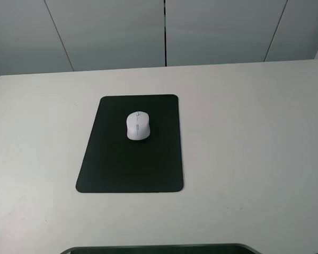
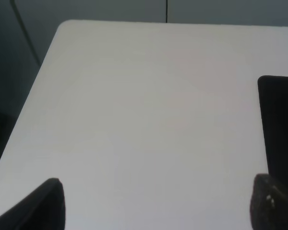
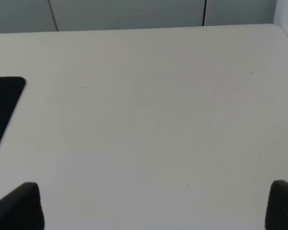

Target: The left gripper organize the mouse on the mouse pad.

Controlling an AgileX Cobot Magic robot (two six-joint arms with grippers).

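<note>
Mouse (image 1: 138, 126) sitting on the mouse pad (image 1: 111, 169), toward its twelve o'clock end, roughly centred side to side, scroll wheel pointing to twelve o'clock. Pad lying flat on the pale table (image 1: 254, 132). Left gripper (image 2: 156, 206) off the pad toward nine o'clock, jaws spread wide with nothing between them, only bare table below and the pad's edge at one side. Right gripper (image 3: 156, 206) likewise parted and empty, well clear toward three o'clock. By the look of it, placing already accomplished or not yet checked; next, probably only a nudge to square the mouse, or staying clear.
</note>
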